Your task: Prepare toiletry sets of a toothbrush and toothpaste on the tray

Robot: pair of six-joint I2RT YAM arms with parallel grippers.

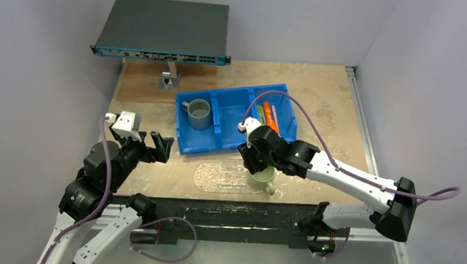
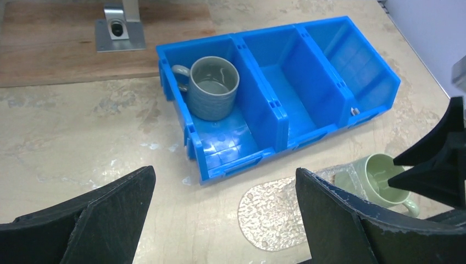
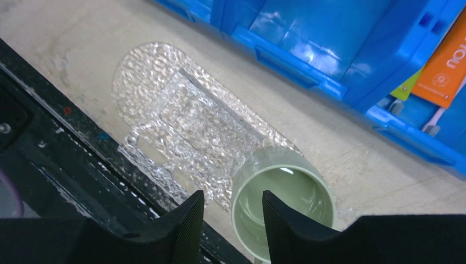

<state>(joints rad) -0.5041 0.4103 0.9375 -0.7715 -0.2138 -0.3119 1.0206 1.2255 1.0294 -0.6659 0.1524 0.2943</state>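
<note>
The clear pebbled tray (image 1: 217,176) lies on the table in front of the blue bin (image 1: 230,145). A pale-green mug (image 1: 263,180) stands on its right end. My right gripper (image 1: 255,162) is open directly over that mug. In the right wrist view (image 3: 232,212) both fingers are above the mug (image 3: 297,187), with the rim seen between them. The orange tube (image 1: 270,117), the green tube (image 1: 260,114) and a pale toothbrush (image 3: 439,118) lie in the bin's right compartment. My left gripper (image 1: 162,147) is open and empty, left of the bin.
A grey mug (image 1: 199,114) stands in the bin's left compartment; the middle compartment (image 2: 291,104) holds nothing. A dark network switch (image 1: 164,28) on a metal stand sits at the back, over a wooden board (image 1: 144,80). The table's black front rail (image 3: 66,165) runs just beside the tray.
</note>
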